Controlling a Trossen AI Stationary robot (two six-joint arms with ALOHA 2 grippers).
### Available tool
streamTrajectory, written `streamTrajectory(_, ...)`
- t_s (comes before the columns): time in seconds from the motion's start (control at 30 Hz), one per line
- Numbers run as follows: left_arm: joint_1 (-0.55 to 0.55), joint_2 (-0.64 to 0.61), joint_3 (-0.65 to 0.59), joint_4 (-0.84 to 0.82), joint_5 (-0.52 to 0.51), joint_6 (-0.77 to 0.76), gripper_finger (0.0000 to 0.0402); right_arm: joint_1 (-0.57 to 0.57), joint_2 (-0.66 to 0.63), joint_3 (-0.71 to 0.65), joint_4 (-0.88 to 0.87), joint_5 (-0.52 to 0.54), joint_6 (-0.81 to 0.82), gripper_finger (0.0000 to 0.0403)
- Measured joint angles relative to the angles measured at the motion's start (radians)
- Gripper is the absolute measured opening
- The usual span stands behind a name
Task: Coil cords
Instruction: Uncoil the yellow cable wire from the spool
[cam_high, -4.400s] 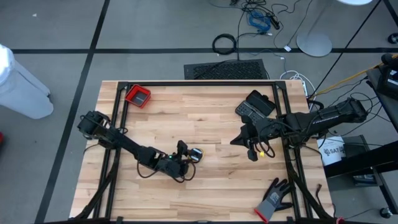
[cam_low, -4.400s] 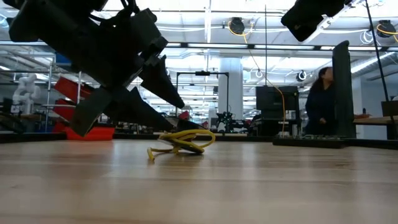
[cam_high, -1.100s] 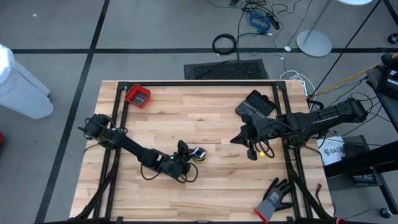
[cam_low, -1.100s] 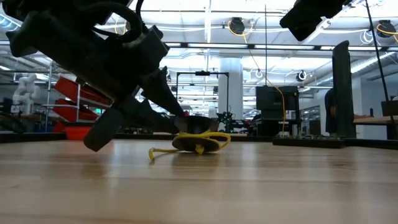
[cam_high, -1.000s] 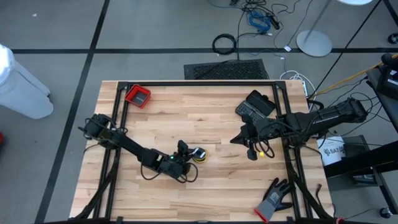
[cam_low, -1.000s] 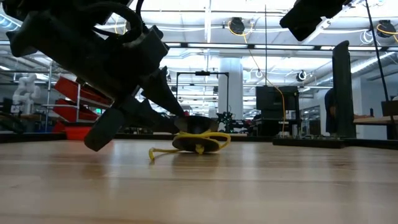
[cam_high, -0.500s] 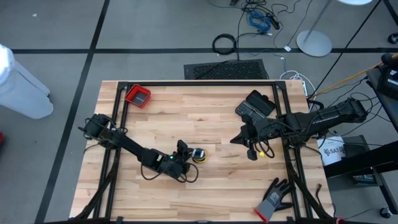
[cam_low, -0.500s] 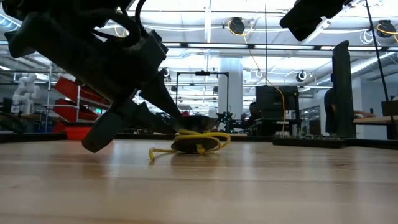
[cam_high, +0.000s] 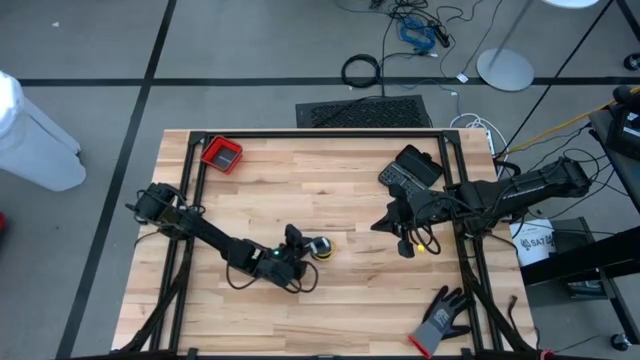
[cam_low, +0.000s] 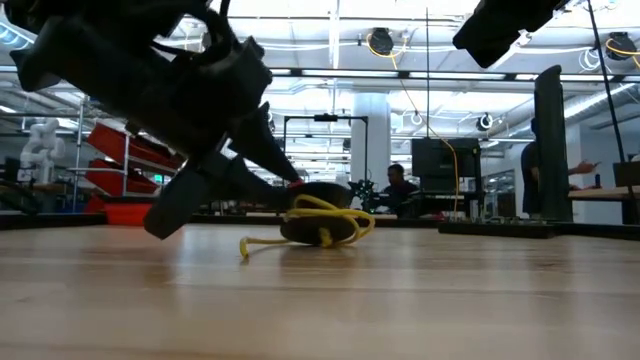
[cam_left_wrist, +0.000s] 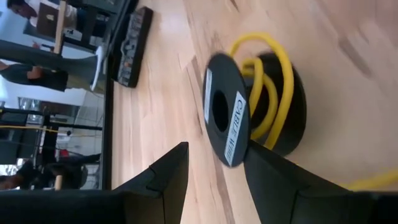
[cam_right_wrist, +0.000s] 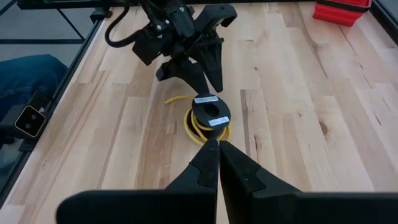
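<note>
A black spool (cam_high: 318, 247) stands near the table's middle with a yellow cord (cam_left_wrist: 273, 93) looped loosely around its core. The cord's free end (cam_low: 245, 246) lies on the wood. My left gripper (cam_high: 296, 243) is open, low on the spool's left side, its fingertips at the upper flange (cam_right_wrist: 208, 102). My right gripper (cam_right_wrist: 217, 149) is shut and hangs well above the table to the right of the spool, holding nothing that shows. My left gripper has one fingertip (cam_left_wrist: 264, 165) against the rim of the spool's upper flange (cam_left_wrist: 239, 160); the other finger (cam_left_wrist: 171, 168) stands clear of it. The fingers slant down from the table's left. The spool rests on the table, tilted a little.
A red tray (cam_high: 222, 154) sits at the far left corner. A black keypad device (cam_high: 408, 170) lies at the far right, and a grey-black glove (cam_high: 440, 320) at the near right. People stand in the room beyond the table.
In the low view the spool with its yellow loops has tipped up a little and shifted slightly away from my left gripper. The cord's free end has stayed on the table.
</note>
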Motion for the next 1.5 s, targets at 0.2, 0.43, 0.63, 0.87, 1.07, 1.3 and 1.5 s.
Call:
streamTrajectory(0.2,0.0,0.0,0.0,0.026,0.007,0.0,0.0159,0.0,0.0,0.0,0.0,0.0,0.0,0.0)
streamTrajectory(0.43,0.0,0.0,0.0,0.026,0.008,-0.003,0.0159,0.0,0.0,0.0,0.0,0.0,0.0,0.0)
streamTrajectory(0.63,0.008,0.0,0.0,0.022,0.017,-0.026,0.0139,0.0,0.0,0.0,0.0,0.0,0.001,0.0)
streamTrajectory(0.87,0.013,0.02,0.0,0.018,0.062,-0.027,0.0087,0.0,0.0,0.0,0.0,0.0,0.002,0.0)
streamTrajectory(1.07,0.013,0.043,0.001,0.028,0.045,-0.029,0.0058,0.0,0.0,0.0,0.0,0.0,0.004,0.0)
streamTrajectory(1.3,0.013,0.046,0.001,0.031,-0.048,-0.05,0.001,0.0,0.0,0.0,0.0,0.0,0.004,0.0)
streamTrajectory(1.5,0.013,0.047,0.001,0.03,-0.064,-0.05,0.0006,0.0,0.0,0.0,0.0,0.0,0.001,0.0)
